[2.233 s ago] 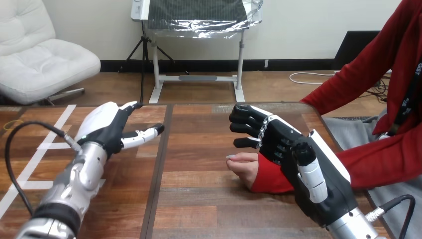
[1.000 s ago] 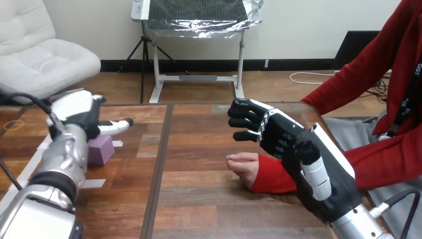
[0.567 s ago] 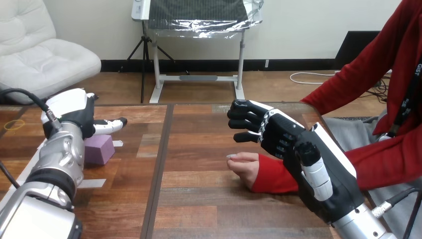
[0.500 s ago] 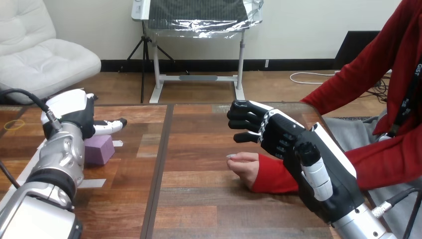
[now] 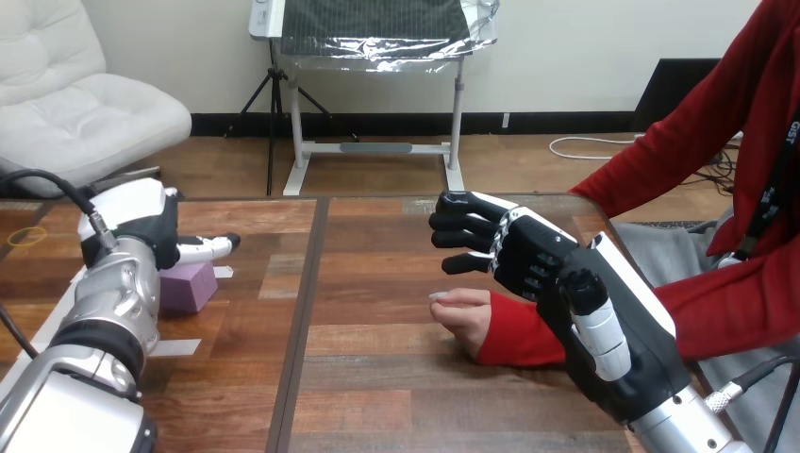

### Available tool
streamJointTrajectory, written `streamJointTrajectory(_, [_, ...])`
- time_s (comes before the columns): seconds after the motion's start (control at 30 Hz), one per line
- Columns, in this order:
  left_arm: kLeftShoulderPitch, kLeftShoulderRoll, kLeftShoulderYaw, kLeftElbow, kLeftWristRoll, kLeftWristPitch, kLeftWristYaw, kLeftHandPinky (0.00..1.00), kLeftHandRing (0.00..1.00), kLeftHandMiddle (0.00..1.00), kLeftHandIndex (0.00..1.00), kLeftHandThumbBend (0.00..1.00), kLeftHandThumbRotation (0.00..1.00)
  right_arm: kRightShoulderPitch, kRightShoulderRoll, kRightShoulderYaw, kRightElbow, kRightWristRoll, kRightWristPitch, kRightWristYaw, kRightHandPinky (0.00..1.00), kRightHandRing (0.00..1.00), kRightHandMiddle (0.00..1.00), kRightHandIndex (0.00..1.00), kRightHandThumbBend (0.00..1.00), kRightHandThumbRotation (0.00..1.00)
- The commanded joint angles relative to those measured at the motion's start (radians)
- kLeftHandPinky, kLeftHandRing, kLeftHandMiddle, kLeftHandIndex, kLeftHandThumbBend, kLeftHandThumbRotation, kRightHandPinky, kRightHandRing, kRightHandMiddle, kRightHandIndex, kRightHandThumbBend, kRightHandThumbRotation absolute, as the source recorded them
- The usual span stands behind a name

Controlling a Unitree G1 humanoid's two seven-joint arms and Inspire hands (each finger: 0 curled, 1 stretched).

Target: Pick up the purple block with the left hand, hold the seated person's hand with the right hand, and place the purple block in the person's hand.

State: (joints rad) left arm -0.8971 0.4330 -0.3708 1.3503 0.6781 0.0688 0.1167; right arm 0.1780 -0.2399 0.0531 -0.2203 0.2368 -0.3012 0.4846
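Left side of counter (image 5: 396, 377): purple block (image 5: 189, 286) lies flat, with white tape strips (image 5: 175, 347) near it. The left forearm covers the block's left part. Left hand (image 5: 141, 219) hovers just above the block, visible digit straight, nothing grasped. Right hand (image 5: 528, 257) is loosely bent and released, above the person's hand (image 5: 462, 311), not clasping it. Versus 0.5 s earlier: left hand slightly lower toward the block; right side unchanged.

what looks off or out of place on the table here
Nothing stands out. The purple block sits flat and undamaged on the table, close by the left hand. The person's hand rests on the table, with the right hand open close by it.
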Motion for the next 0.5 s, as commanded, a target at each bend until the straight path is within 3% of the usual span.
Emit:
streamJointTrajectory(0.0, [-0.071,0.013,-0.013,-0.001,0.0,0.002,-0.011,0.92,0.94,0.95,0.93,0.65,0.73,-0.029,-0.004,-0.014,-0.058,0.008,-0.016,-0.004,0.74,0.81,0.82,0.82,0.93,1.0])
streamJointTrajectory(0.47, [-0.066,0.009,-0.035,-0.002,0.006,-0.005,-0.067,0.9,0.93,0.94,0.92,0.66,0.79,-0.03,-0.005,-0.013,-0.065,0.012,-0.031,0.002,0.73,0.79,0.8,0.81,0.92,1.0])
